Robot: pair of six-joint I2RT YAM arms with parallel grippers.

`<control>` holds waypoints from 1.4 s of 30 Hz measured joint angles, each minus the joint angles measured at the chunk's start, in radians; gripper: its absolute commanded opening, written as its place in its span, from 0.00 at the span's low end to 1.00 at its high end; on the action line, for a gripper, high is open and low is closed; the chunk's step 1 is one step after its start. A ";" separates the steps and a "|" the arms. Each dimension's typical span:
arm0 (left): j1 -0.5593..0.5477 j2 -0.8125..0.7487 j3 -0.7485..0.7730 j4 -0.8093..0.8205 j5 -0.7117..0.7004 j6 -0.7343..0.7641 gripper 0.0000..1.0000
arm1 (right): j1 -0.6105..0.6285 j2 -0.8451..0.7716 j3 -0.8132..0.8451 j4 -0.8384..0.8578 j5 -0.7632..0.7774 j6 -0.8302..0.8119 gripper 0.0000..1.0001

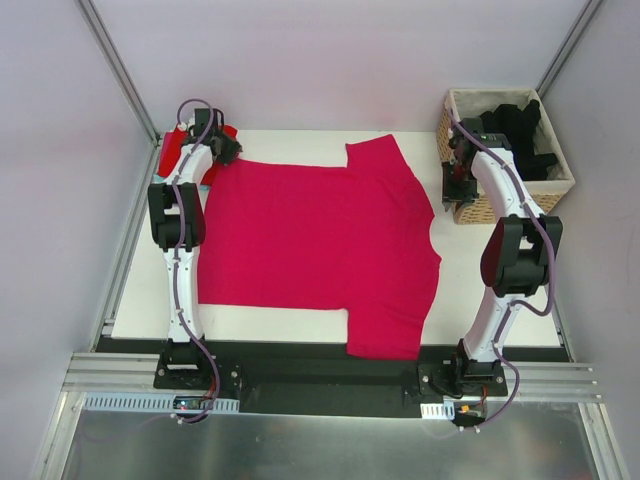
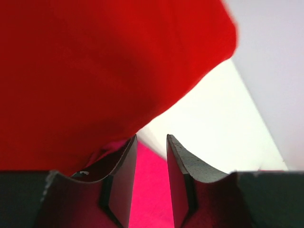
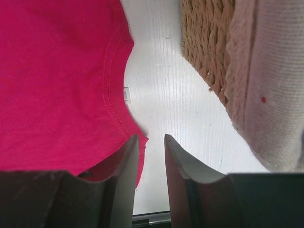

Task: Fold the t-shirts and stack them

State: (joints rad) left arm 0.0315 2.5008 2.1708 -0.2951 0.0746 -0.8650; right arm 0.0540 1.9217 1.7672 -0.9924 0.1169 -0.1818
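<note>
Magenta-pink cloth covers most of the white table [image 1: 490,310]: this magenta-pink t-shirt [image 1: 310,250] lies flat and smooth, and its long axis goes from left to right. You see its hem at the left and its collar [image 3: 110,71] at the right, so the neck points toward the wicker basket [image 1: 560,186]. One sleeve reaches far, and the other reaches near, over the near table edge. The collar is a curved band with lines of stitching, and a small white label [image 3: 126,95] sits at its edge. The red t-shirt [image 1: 170,152] lies folded on a stack at the far left corner, just beside the hem. The black t-shirts [image 1: 515,128] are heaped in the basket, which is coarsely woven and has a pale knitted liner [image 3: 266,95]. Your left gripper [image 2: 151,156] hangs where red and pink cloth meet, its fingers a little apart with nothing between them. Your right gripper [image 3: 151,156] is between collar and basket, its fingers also a little apart and holding nothing.
</note>
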 measured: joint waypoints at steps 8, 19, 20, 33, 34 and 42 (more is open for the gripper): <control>0.009 -0.001 0.000 0.102 -0.026 -0.023 0.31 | 0.000 0.008 -0.002 -0.002 -0.002 0.000 0.32; 0.016 -0.192 -0.080 0.140 0.214 0.060 0.34 | -0.001 0.008 -0.015 0.109 -0.212 0.003 0.45; 0.016 -0.242 -0.124 0.153 0.251 0.072 0.34 | -0.001 0.008 -0.018 0.129 -0.242 0.010 0.38; 0.014 -0.819 -0.725 0.113 0.474 0.253 0.33 | 0.159 0.231 0.115 0.143 -0.191 -0.018 0.03; 0.014 -0.834 -0.742 0.102 0.475 0.263 0.33 | 0.175 0.247 0.121 0.135 -0.172 -0.024 0.01; 0.016 -0.947 -0.852 0.051 0.489 0.318 0.33 | 0.226 0.292 0.126 0.087 0.042 -0.071 0.01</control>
State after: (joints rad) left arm 0.0471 1.5536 1.3190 -0.2443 0.5640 -0.5468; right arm 0.2802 2.2135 1.8927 -0.9054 0.1593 -0.2523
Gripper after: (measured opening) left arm 0.335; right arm 0.015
